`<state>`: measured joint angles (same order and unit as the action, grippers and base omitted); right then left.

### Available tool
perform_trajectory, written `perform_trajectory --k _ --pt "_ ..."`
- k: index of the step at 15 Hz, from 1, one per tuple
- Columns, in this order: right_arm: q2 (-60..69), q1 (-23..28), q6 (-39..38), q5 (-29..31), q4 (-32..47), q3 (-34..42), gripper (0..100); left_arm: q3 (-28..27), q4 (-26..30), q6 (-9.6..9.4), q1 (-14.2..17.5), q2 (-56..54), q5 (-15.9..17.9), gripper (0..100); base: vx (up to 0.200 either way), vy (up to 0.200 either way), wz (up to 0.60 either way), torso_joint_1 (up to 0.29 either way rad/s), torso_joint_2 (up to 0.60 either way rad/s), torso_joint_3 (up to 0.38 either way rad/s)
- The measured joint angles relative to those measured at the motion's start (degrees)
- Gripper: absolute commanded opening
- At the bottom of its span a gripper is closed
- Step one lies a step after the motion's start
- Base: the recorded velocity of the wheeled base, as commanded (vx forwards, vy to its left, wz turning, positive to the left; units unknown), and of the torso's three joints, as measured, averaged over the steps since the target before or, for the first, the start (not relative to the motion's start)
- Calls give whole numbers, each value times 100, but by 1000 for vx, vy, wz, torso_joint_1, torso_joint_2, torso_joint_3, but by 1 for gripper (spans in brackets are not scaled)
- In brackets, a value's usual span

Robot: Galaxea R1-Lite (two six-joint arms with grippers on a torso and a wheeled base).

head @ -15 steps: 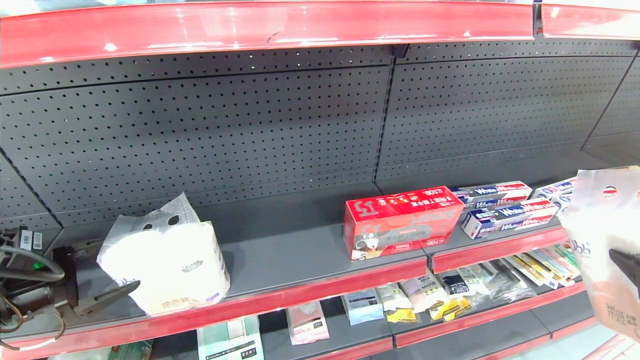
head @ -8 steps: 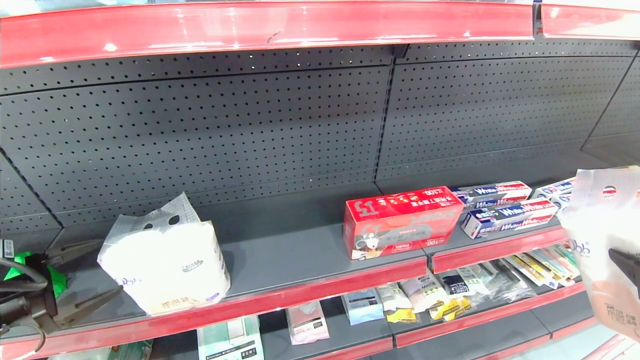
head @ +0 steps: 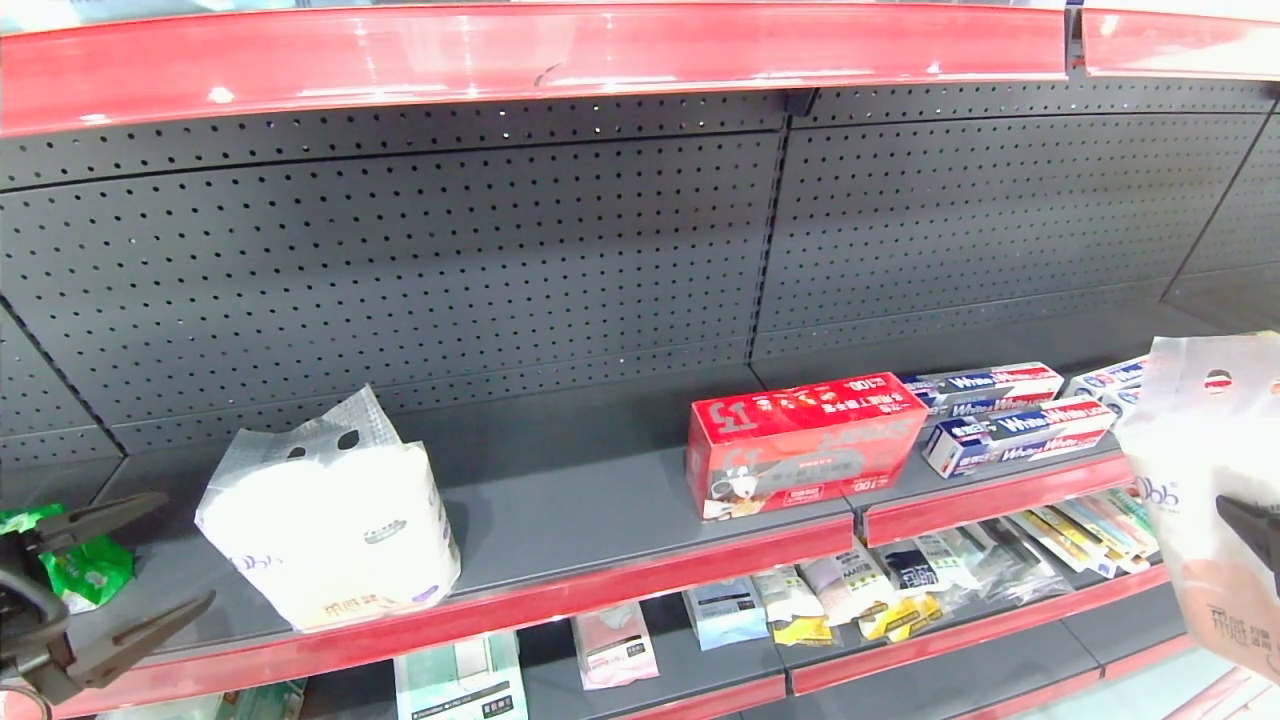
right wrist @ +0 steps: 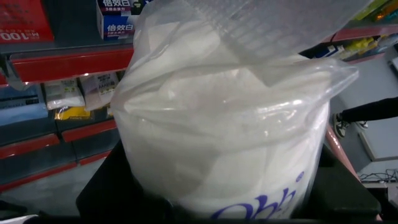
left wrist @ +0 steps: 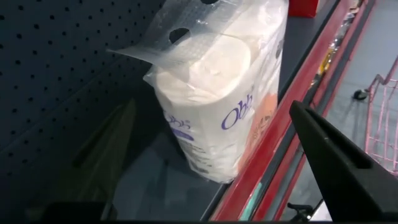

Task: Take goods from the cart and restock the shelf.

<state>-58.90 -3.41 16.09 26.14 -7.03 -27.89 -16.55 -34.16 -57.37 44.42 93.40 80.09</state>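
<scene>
A soft white pack of tissue rolls (head: 1215, 470), wrapped in clear crinkled film, hangs out in front of the right part of the grey metal shelf (head: 600, 500). The right gripper (head: 1248, 525) clamps it, black fingers pressing into its yielding lower half, a grip that suits carrying it in for placing. A second roll pack (head: 330, 520) of the same make stands upright on the shelf near the red front lip, with its punched handle flap pointing up. Just left of it, the left gripper (head: 188, 550) is spread wide with nothing between its fingers. The bare stretch between this pack and the glossy red cardboard box (head: 800, 440) looks like room for the next one. Behind rises the dark perforated back panel (head: 450, 250).
</scene>
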Motion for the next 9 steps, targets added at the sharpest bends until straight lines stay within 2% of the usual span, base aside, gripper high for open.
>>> perform_trajectory --k 4,9 --pt "-18 0 -2 -11 -5 2 0 27 2 13 456 -355 -69 100 0 0 0 0 0 0" --pt "-22 -5 -4 -13 -5 -11 0 20 -13 13 828 -523 -468 100 0 0 0 0 0 0"
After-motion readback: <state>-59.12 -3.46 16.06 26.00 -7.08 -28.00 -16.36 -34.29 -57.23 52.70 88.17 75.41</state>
